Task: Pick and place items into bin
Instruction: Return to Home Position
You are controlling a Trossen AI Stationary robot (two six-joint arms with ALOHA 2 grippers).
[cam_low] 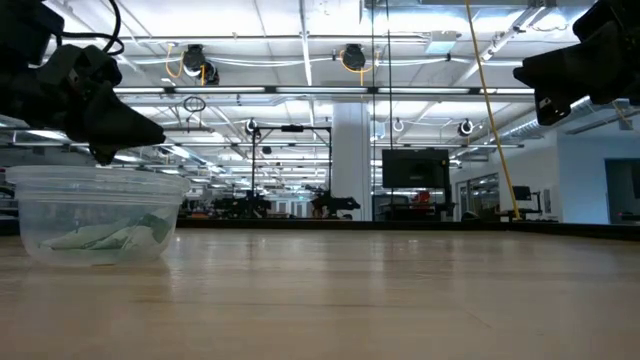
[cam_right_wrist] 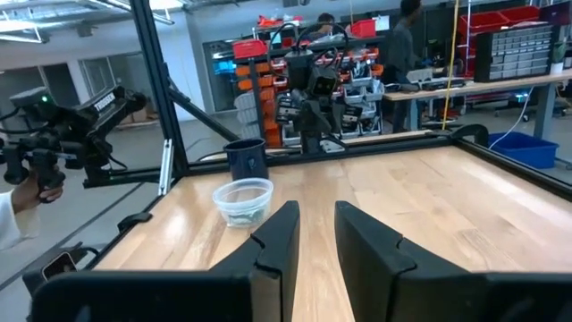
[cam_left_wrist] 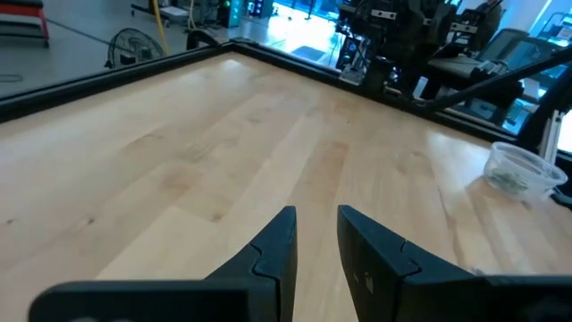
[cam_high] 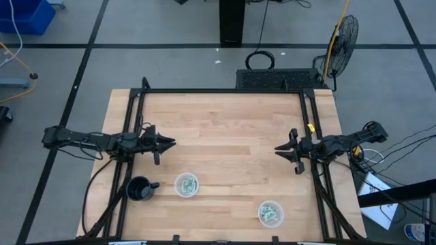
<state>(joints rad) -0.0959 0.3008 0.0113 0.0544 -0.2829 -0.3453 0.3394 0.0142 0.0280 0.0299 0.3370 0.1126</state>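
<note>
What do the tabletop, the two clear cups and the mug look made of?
Tabletop: pale wood planks, satin finish; grain and seams show. Both cups: clear thin plastic, likely; packets visible through the wall. Mug: dark; ceramic or plastic, can't tell.

The setting is a robotics laboratory or workshop hall. A black-framed wooden table (cam_high: 225, 129) stands on a grey taped floor (cam_high: 163, 27). Beyond it are a workbench (cam_right_wrist: 465, 84), parts drawers (cam_right_wrist: 523, 49), a floor fan (cam_high: 345, 35) and ceiling-hung fixtures (cam_low: 350, 57).
</note>
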